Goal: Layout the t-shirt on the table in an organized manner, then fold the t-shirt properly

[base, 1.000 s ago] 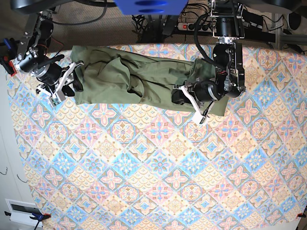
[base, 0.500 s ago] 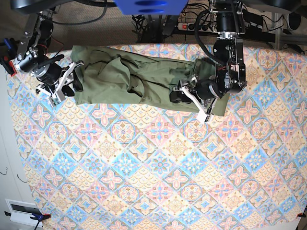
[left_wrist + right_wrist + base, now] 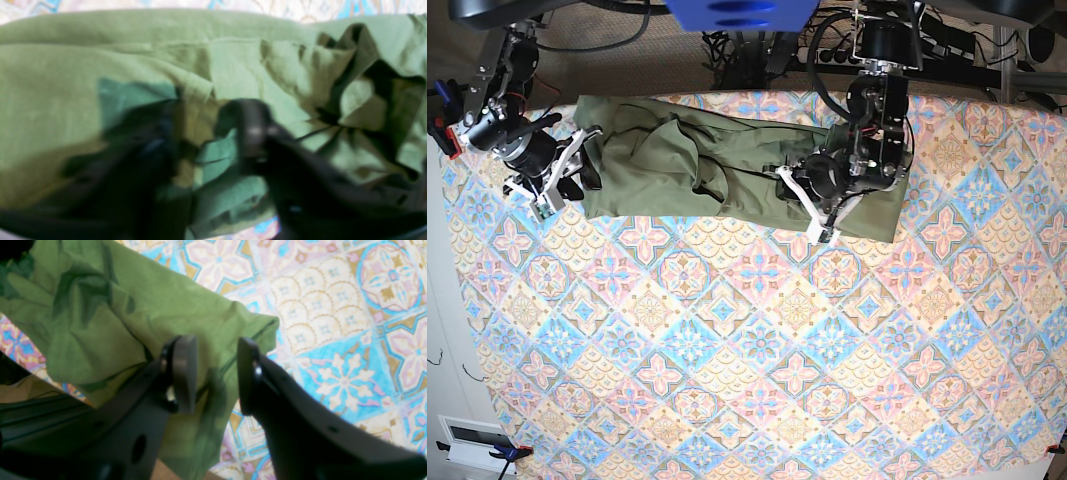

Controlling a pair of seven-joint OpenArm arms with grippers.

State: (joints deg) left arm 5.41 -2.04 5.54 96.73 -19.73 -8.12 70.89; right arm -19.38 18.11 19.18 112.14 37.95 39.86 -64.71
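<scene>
An olive-green t-shirt (image 3: 727, 165) lies bunched in a long strip along the far edge of the table (image 3: 747, 350). The right gripper (image 3: 215, 373) has its fingers parted, a corner of the shirt's cloth lying well beneath them without being pinched. The left gripper (image 3: 812, 205) sits over the strip's other end, its dark fingers (image 3: 253, 133) blurred against rumpled fabric; they are not clamped on cloth.

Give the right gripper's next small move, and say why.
Probably lower towards the cloth: the right gripper is open, with the t-shirt's edge well below its fingers. The shirt lies bunched in a long strip, so that end likely needs gripping before it is pulled flat.
</scene>
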